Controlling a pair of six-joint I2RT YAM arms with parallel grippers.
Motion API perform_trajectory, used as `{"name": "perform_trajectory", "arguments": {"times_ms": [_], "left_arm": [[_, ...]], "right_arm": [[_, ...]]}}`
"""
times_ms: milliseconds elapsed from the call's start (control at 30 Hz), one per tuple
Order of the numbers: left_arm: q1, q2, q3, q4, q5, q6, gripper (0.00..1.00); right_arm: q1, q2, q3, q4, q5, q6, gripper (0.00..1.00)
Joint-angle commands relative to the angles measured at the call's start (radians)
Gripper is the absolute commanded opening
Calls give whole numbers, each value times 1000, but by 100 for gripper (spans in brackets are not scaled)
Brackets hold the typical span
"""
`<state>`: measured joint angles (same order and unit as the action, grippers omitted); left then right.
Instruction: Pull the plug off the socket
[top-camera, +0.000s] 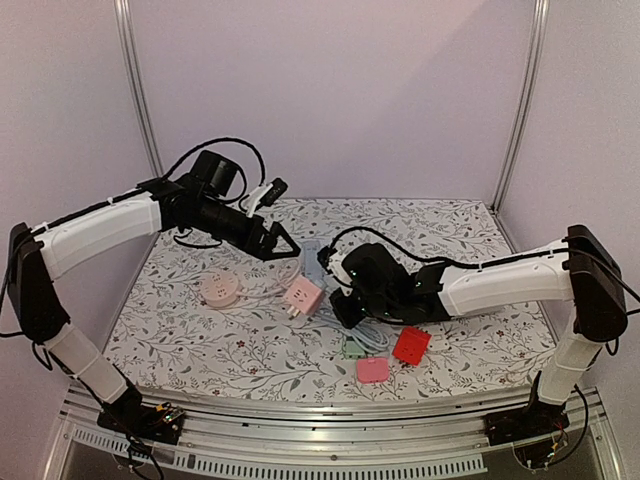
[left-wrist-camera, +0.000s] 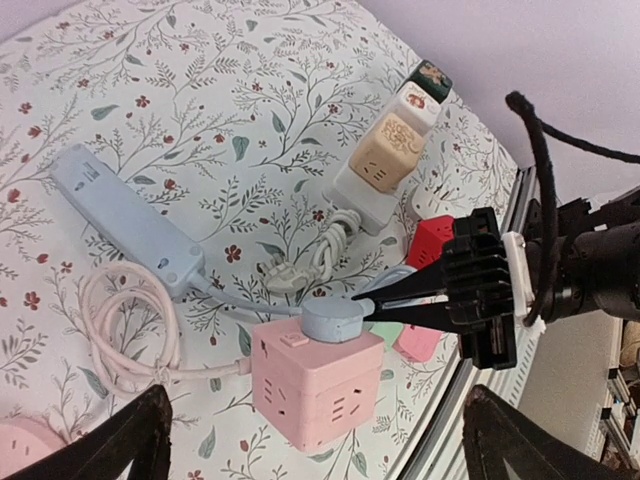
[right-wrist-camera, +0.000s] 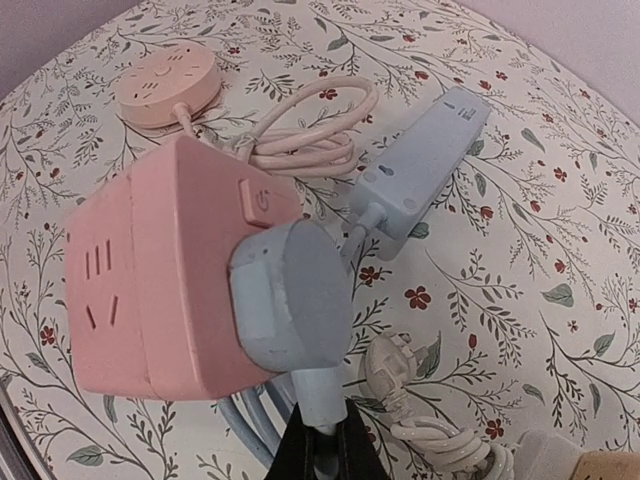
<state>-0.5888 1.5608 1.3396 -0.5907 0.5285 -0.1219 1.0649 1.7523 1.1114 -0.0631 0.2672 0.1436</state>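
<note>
Flowered worktop (top-camera: 240, 350) spreads under both arms. My right pincer (right-wrist-camera: 322, 445) is clamped narrow on the blue plug (right-wrist-camera: 290, 295), gripping its neck where the cord leaves. The plug sits right at the fingertips, seated in the pink socket cube (right-wrist-camera: 150, 290) just beyond them. My left pincer (top-camera: 285, 243) hangs wide and holds nothing, with the cube ahead of it between its fingers. I judge the loose cube would drag along, so I would pin it with the left, then pull straight back along the pins without twisting.
</note>
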Motion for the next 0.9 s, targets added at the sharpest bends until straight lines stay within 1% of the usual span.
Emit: {"name": "perform_trajectory", "arguments": {"times_ms": [0,333,567,667,867], "left_arm": [[-54,50,-19,14,-19,10,100],[-95,129,-10,8,-79,-16,99],[-107,171,11,-23,-78,-7,100],[-117,185,12,-26,-74,-5,100],[-137,199,21,-40,-134,-2,100]], "right_arm": [[-1,-5,53,80,88,76,0],[-2,22,110,65,116,187,0],[-2,33,129,65,114,214,0],[-3,34,138,36,109,228,0],[-3,38,149,33,97,246,0]]}}
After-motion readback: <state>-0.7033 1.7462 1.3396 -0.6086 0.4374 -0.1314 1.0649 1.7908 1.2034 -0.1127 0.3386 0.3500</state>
